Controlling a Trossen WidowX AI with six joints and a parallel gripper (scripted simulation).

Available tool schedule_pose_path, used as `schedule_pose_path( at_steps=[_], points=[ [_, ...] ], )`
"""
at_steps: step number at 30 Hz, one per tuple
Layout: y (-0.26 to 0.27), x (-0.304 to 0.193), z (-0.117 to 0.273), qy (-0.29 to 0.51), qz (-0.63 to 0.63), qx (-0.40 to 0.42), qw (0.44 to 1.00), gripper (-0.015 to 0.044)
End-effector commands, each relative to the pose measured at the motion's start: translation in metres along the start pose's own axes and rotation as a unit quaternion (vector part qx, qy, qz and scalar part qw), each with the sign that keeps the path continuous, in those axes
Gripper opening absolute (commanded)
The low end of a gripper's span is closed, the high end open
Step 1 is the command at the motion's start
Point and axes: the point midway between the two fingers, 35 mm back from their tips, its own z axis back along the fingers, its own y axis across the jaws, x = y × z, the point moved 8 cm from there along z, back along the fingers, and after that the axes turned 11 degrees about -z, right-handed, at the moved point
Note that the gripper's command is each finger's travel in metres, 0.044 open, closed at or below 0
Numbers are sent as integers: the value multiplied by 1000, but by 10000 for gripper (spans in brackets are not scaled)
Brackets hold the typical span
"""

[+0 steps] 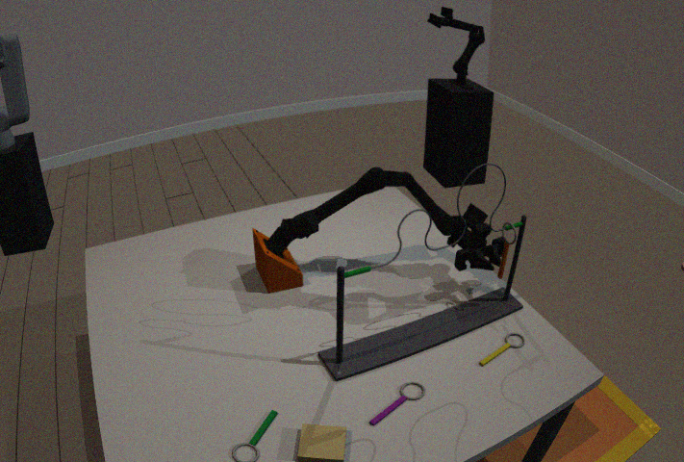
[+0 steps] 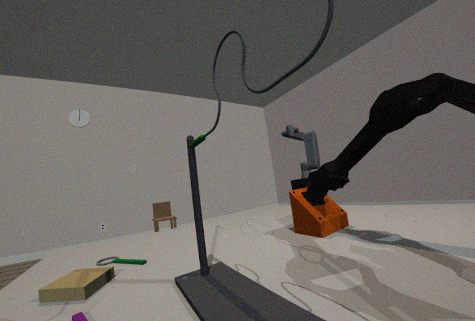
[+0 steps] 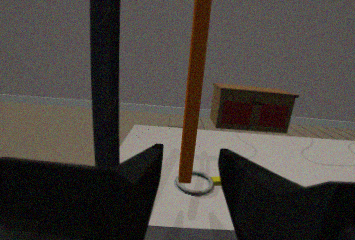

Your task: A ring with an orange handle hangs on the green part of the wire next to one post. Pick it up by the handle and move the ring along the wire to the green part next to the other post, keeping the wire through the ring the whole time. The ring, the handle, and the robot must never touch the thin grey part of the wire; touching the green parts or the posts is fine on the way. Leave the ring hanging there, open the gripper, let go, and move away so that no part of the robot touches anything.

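The ring (image 1: 515, 234) hangs around the green wire part (image 1: 514, 225) next to the far post (image 1: 515, 256) (image 3: 105, 75). Its orange handle (image 1: 503, 261) (image 3: 195, 90) points down. My gripper (image 1: 497, 254) (image 3: 191, 153) is open and empty, close beside the handle. In the wrist view the handle's lower end shows in the gap between the fingertips, with space on both sides; its exact depth is hard to tell. The other green part (image 1: 357, 271) (image 2: 197, 141) is by the near post (image 1: 340, 316) (image 2: 197, 204). The ring and gripper are out of sight in the exterior view.
The thin grey wire (image 1: 487, 164) (image 2: 258, 91) curves above and beside my gripper and forearm. The dark base (image 1: 418, 333) joins the posts. Yellow (image 1: 494, 354), purple (image 1: 388, 410) and green (image 1: 264, 427) handled rings and a tan block (image 1: 322, 442) (image 2: 69, 283) lie on the table.
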Motion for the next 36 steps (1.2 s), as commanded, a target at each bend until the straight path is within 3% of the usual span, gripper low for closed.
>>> schedule_pose_path(
  at_steps=[1,36],
  points=[
    [1,-2,-6,3,0,1,1000,160],
    [0,-1,-45,2,0,3,1000,160]
  ],
)
